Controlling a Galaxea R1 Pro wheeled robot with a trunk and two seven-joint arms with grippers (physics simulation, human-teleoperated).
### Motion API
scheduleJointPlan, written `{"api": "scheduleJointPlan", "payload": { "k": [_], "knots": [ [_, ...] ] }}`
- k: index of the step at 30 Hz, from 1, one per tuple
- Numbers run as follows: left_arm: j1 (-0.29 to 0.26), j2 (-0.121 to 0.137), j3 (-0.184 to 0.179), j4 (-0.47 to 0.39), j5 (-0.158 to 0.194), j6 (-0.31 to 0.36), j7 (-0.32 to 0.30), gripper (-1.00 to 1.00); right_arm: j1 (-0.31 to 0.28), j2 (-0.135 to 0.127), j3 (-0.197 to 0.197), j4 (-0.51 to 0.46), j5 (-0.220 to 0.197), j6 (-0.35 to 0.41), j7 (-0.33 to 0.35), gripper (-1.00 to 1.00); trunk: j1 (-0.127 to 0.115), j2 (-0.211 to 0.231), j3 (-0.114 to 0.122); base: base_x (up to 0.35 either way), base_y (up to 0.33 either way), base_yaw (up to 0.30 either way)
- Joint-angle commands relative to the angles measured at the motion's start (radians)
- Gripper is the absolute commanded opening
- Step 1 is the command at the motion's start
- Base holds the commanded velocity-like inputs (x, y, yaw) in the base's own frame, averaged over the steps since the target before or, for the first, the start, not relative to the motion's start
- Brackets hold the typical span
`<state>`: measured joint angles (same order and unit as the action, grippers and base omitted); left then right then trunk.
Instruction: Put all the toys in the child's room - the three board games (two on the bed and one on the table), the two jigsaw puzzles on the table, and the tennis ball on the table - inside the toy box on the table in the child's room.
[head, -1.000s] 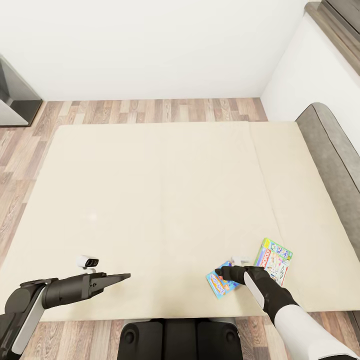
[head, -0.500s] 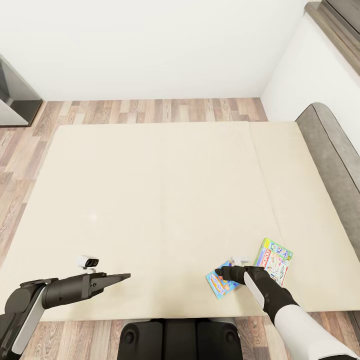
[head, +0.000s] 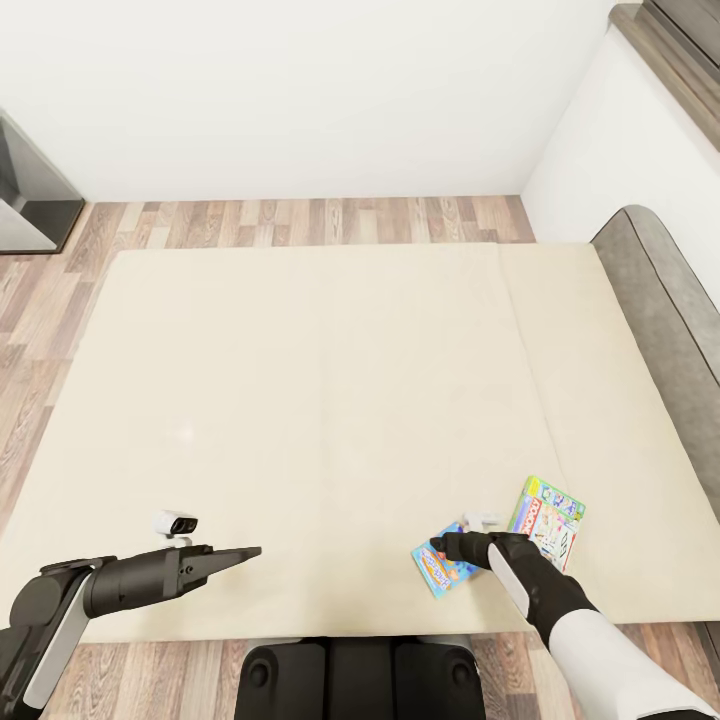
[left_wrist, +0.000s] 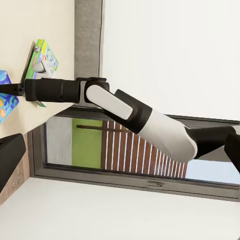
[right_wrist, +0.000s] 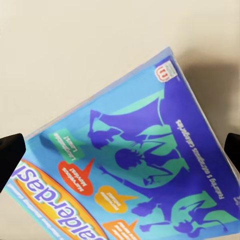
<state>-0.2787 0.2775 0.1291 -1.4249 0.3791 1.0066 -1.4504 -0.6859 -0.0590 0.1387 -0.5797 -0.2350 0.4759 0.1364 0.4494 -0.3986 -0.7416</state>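
Step in hand: pickup of the blue game (head: 441, 570), lying flat near the bed's (head: 330, 400) front edge, with the pale game (head: 548, 520) just beside it. Right claw (head: 437, 548) reaches low over the blue game, fingers (right_wrist: 11, 150) spread to either side, nothing gripped; next move calls for lowering and closing on an edge. Left claw (head: 240, 552) hovers level over the bed, well apart; spread or pressed together, cannot tell.

Bright, even, shadow-soft rendered light; all views sharp, no glare.

Glossy printed blue board game (right_wrist: 130, 165) lies on matt cream bed (head: 300, 400).
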Motion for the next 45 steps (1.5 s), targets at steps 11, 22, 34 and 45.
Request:
{"api": "scheduleJointPlan", "payload": {
  "k": [11,22,34,45],
  "knots": [
    [0.000,0.000,-0.001,0.000,0.001,0.010,-0.002,1.00,0.000,0.047,0.004,-0.002,-0.046,0.009,0.053,1.00,0.001,-0.001,-0.001,0.000,0.000,0.000],
    [0.000,0.000,0.000,0.000,0.001,0.010,-0.002,1.00,-0.001,0.044,-0.002,-0.002,-0.048,0.010,0.112,1.00,0.001,-0.001,-0.001,0.000,0.000,0.000],
    [0.000,0.000,0.000,0.000,0.001,0.010,-0.002,1.00,-0.001,0.043,-0.002,-0.002,-0.050,0.010,0.114,1.00,0.001,-0.001,-0.001,0.000,0.000,0.000],
    [0.000,-0.003,0.000,0.000,0.001,0.010,-0.002,1.00,0.006,-0.016,0.013,-0.018,-0.030,0.023,0.091,1.00,0.001,-0.001,-0.001,0.000,0.000,0.000]
  ]
}}
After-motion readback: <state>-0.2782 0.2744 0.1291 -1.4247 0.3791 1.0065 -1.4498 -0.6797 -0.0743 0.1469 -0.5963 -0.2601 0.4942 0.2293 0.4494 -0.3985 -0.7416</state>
